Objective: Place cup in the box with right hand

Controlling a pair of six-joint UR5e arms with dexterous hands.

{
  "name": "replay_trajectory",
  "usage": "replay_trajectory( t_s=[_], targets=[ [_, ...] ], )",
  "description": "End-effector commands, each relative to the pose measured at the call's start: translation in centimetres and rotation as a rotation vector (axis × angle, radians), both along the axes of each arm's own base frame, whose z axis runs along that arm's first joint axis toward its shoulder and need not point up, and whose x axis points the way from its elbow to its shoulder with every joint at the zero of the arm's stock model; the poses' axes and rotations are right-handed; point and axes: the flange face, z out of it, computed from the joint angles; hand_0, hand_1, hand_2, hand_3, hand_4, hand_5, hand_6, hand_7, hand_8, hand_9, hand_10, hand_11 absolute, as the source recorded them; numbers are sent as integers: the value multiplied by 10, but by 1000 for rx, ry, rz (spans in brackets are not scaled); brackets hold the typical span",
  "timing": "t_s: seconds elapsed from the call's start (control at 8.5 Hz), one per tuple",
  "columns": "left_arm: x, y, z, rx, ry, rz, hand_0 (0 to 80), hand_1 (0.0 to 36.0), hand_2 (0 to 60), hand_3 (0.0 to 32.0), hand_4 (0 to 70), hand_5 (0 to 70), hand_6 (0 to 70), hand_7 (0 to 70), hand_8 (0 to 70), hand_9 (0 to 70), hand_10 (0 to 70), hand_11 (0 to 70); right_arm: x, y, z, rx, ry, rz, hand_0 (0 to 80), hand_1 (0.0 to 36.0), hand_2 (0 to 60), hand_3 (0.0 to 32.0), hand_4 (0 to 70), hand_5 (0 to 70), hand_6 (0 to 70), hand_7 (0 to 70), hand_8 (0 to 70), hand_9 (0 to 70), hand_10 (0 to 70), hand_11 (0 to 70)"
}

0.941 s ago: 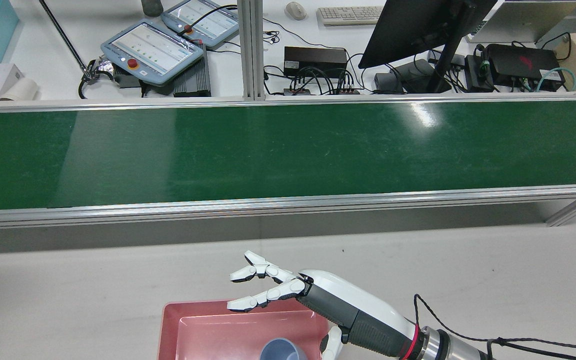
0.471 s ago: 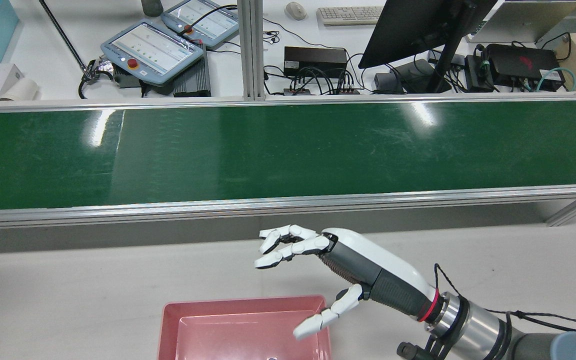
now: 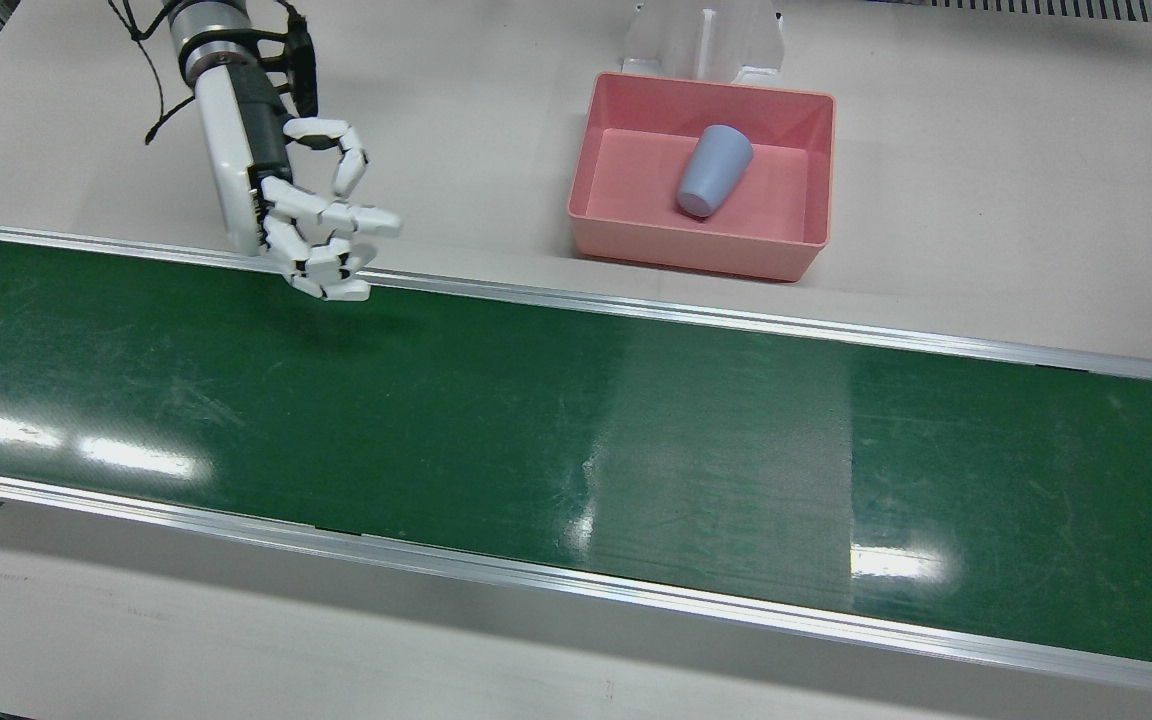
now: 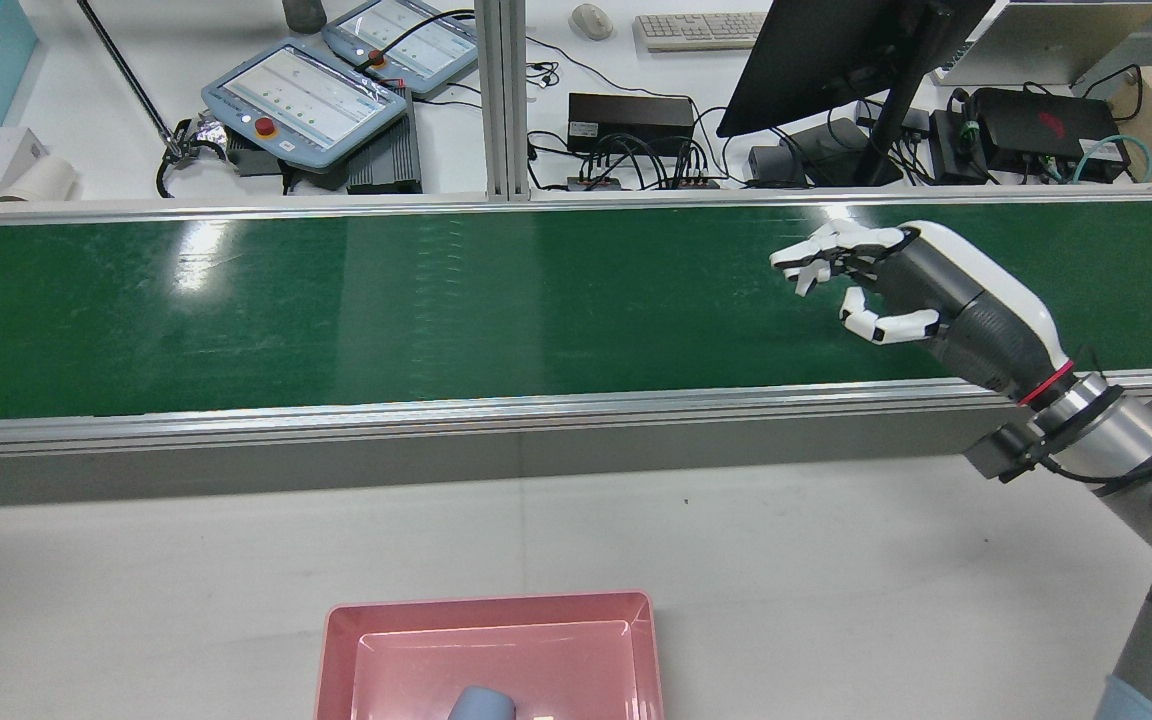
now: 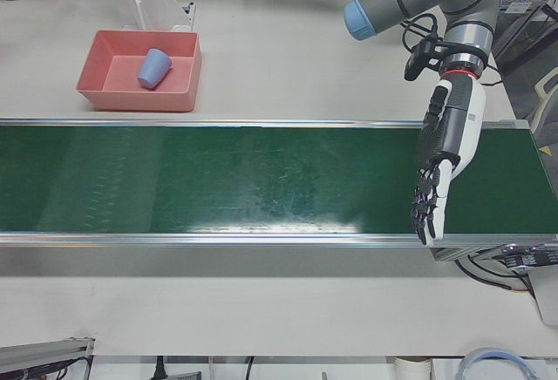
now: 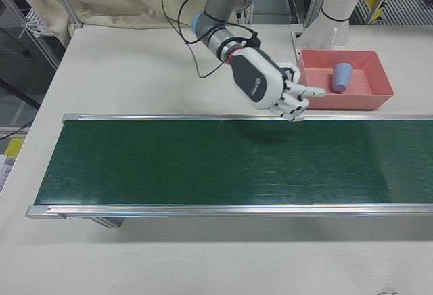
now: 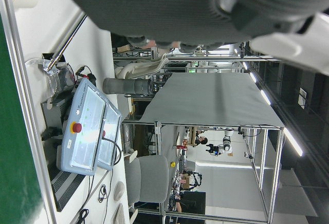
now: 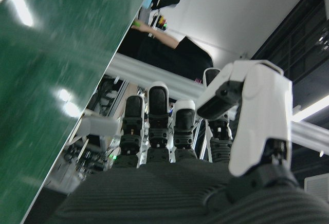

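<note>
The grey-blue cup (image 3: 714, 170) lies on its side inside the pink box (image 3: 701, 260), mouth towards the robot's side. It also shows in the left-front view (image 5: 154, 68) and the right-front view (image 6: 342, 77); the rear view shows only its edge (image 4: 481, 703) in the box (image 4: 341, 650). My right hand (image 3: 316, 230) is empty, its fingers loosely curled and apart. It hovers over the near edge of the green belt (image 3: 536, 420), well away from the box, and also shows in the rear view (image 4: 886, 290). My left hand (image 5: 436, 171) hangs open over the belt's far end.
A white pedestal (image 3: 701, 40) stands right behind the box. Beyond the belt, a desk holds teach pendants (image 4: 306, 95), a monitor (image 4: 836, 60) and cables. Aluminium rails (image 4: 536, 408) edge the belt on both sides.
My right hand has moved from above the box up and to the right, out over the belt. The cup now lies loose in the box.
</note>
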Motion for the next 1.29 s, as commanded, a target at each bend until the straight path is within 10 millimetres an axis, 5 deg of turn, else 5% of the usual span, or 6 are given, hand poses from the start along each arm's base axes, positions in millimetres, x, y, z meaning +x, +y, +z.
replay_trajectory(
  t_s=[0.0,0.24,0.47,0.59,0.71,1.18],
  targets=[
    [0,0,-1,0,0,-1,0,0,0,0,0,0,0,0,0,0,0,0,112,-67,117,-216,27,209,514,348,600,0,233,120,212,700,270,482,195,310],
    [0,0,-1,0,0,-1,0,0,0,0,0,0,0,0,0,0,0,0,156,-101,149,-271,48,322,509,353,600,0,199,127,226,700,305,527,221,348],
    [0,0,-1,0,0,1,0,0,0,0,0,0,0,0,0,0,0,0,169,-99,159,-285,29,337,512,333,600,0,184,124,211,700,293,506,218,342],
    [0,0,-1,1,0,-1,0,0,0,0,0,0,0,0,0,0,0,0,173,-94,162,-278,23,330,500,291,541,0,91,96,137,477,173,317,143,231],
    [-1,0,-1,2,0,-1,0,0,0,0,0,0,0,0,0,0,0,0,174,-89,172,-263,24,306,498,110,43,0,118,46,40,97,3,20,41,77],
    [0,0,-1,0,0,1,0,0,0,0,0,0,0,0,0,0,0,0,178,-80,181,-276,33,303,439,64,70,0,80,26,27,62,0,14,10,25]
  ],
)
